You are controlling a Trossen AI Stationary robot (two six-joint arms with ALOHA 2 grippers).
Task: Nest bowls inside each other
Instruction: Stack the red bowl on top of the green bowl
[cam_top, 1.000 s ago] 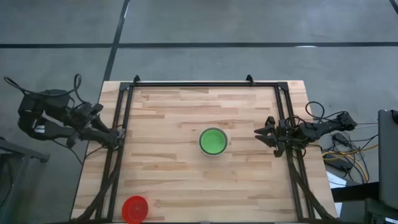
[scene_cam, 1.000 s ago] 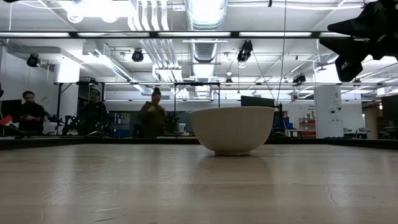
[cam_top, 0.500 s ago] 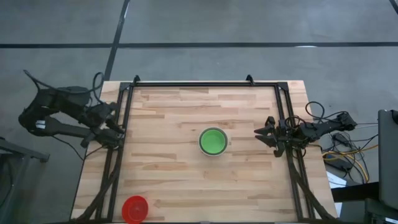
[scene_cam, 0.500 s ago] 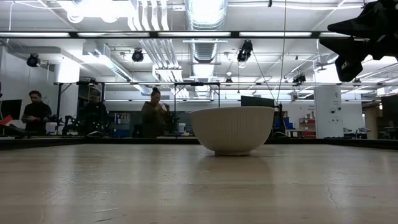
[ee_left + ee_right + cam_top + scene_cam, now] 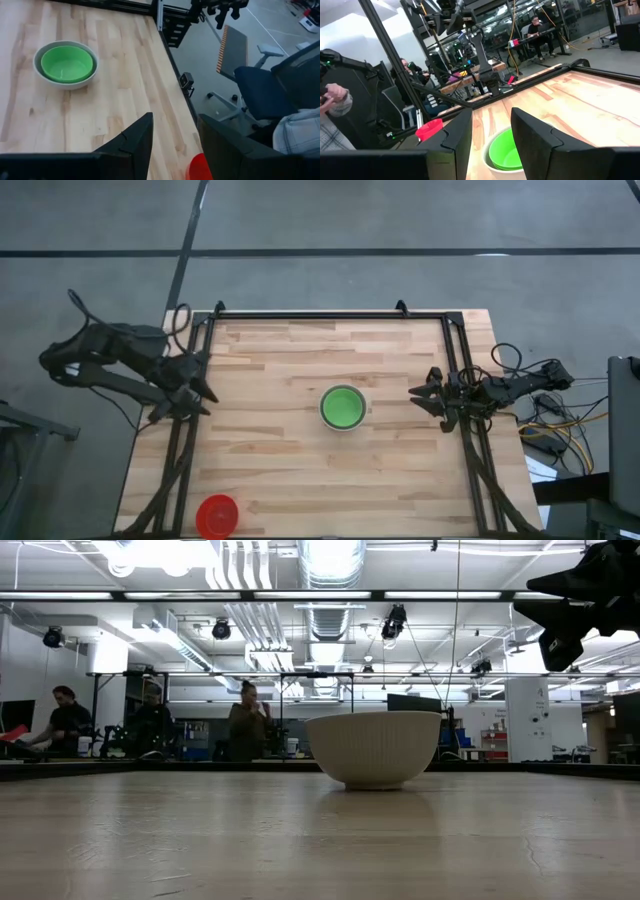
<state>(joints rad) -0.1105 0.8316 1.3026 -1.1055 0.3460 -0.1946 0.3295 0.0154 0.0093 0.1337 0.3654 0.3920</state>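
A bright green bowl point(image 5: 342, 407) sits nested in the pale white-grey bowl point(image 5: 373, 748), which stands on its base at the table's middle; the pair also shows in the left wrist view point(image 5: 66, 64) and the green bowl in the right wrist view point(image 5: 506, 150). A red bowl point(image 5: 217, 515) stands alone by the near left corner. My left gripper point(image 5: 196, 392) hovers open over the table's left rail, pointing at the table, well left of the nested bowls. My right gripper point(image 5: 420, 396) waits open at the right rail, facing them.
A black metal frame point(image 5: 320, 314) runs along the table's far, left and right sides. Bare wood lies all around the nested bowls. Cables point(image 5: 555, 425) and a chair point(image 5: 265, 90) are off the table. People stand at benches point(image 5: 150, 735) in the room behind.
My left arm has swung toward the table's right edge and risen a little, bringing its fingertips from over the table's left margin to just inside the left rail, still open. The bowls have stayed where they were.
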